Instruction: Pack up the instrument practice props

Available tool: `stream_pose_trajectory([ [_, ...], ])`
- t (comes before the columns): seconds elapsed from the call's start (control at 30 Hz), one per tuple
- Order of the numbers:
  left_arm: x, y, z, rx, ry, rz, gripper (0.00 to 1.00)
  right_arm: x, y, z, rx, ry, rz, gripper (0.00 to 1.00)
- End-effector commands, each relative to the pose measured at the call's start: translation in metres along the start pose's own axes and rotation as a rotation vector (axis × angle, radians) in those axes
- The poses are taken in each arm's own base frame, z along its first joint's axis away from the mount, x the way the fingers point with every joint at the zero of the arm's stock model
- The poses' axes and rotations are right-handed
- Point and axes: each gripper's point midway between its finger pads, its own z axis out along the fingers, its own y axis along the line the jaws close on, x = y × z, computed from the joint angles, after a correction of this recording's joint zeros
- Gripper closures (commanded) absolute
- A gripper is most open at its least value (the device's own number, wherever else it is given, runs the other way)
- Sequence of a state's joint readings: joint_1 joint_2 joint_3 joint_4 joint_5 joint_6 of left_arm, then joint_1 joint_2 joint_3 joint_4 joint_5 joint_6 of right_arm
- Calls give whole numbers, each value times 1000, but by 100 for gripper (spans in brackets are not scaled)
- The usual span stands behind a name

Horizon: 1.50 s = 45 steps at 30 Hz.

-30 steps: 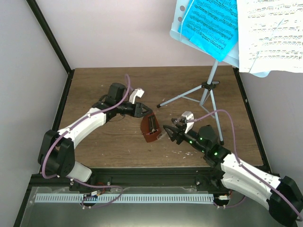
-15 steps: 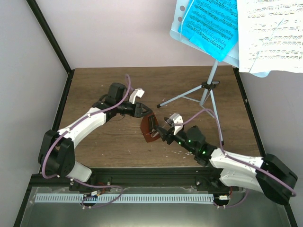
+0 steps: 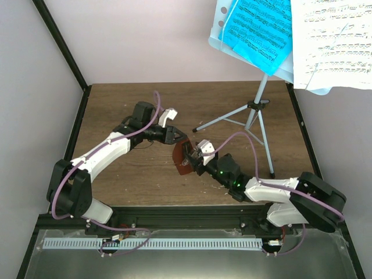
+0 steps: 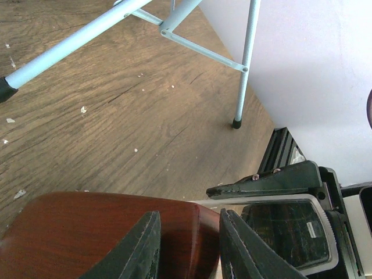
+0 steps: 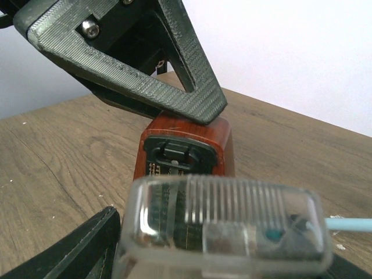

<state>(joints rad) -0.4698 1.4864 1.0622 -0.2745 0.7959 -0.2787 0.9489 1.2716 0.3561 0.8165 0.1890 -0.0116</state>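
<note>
The red-brown metronome (image 3: 182,158) stands tilted on the table, and my left gripper (image 3: 174,137) is shut on its narrow top. In the left wrist view both fingers press the metronome (image 4: 87,232) on either side of my left gripper (image 4: 189,216). My right gripper (image 3: 196,160) is shut on the clear cover (image 5: 226,221) and holds it just in front of the metronome's open face (image 5: 185,152). The pale blue music stand (image 3: 256,110) stands at the back right on its tripod. On it rest a blue sheet-music page (image 3: 258,26) and a white sheet-music page (image 3: 331,40).
A tripod leg (image 3: 218,120) stretches across the table toward the metronome, its black foot close behind my left gripper. Another leg (image 4: 247,58) ends near the table's right edge. Black frame rails (image 3: 174,216) border the table.
My right arm has swung left with the clear cover, from well apart to right against the metronome's face. The left gripper and the metronome have stayed where they were.
</note>
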Motion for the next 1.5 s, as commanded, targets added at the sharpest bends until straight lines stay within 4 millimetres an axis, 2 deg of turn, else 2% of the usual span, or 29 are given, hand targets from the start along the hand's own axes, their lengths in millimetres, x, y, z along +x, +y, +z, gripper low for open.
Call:
stream_pose_trajectory([
  [0.0,1,-1,1,9,16,6,71,-28,2,10,33,-88,-7,47],
  [0.3,0,-1,1,8,16,6,71,-5,9,20,46,-24,-20,47],
  [0.67,1,0,1,7,17,3,71,10,12,20,62,3,0,46],
  [0.8,1,0,2,7,17,0,71,16,7,20,105,17,20,47],
  [1.27,2,1,3,9,21,-8,71,17,13,15,207,31,45,47],
  [1.47,2,1,3,8,20,-7,71,8,13,12,214,11,47,47],
])
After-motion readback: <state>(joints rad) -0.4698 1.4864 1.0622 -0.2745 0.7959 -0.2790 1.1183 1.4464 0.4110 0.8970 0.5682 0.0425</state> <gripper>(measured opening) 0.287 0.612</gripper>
